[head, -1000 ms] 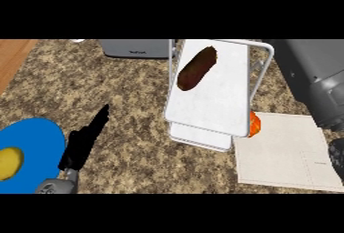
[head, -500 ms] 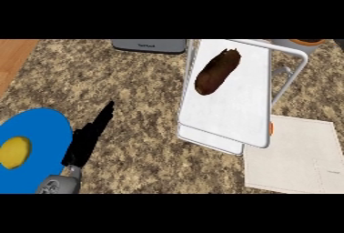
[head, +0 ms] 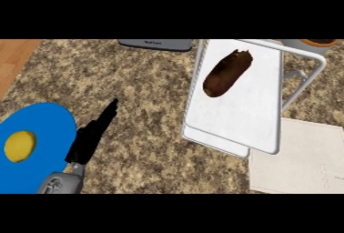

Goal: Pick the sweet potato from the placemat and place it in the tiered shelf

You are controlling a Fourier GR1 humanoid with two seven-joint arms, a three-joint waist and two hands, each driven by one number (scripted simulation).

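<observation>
The brown sweet potato (head: 227, 73) lies on the top white tier of the tiered shelf (head: 255, 123), which stands right of centre on the speckled counter. A pale placemat (head: 302, 159) lies bare at the lower right, partly under the shelf. My left hand (head: 91, 136) rises from the lower left with its fingers straight, pointing up and right, well left of the shelf and touching nothing. My right hand does not show.
A blue plate (head: 40, 136) with a yellow round item (head: 20, 145) sits at the lower left. A grey appliance (head: 156, 44) lies at the top edge. A grey pot with an orange rim (head: 319, 43) shows at the top right. Wooden surface (head: 13, 57) borders the counter's left.
The view has shifted, so the shelf, plate and placemat appear moved rightward. The sweet potato stays on the top tier. The left hand keeps its pose.
</observation>
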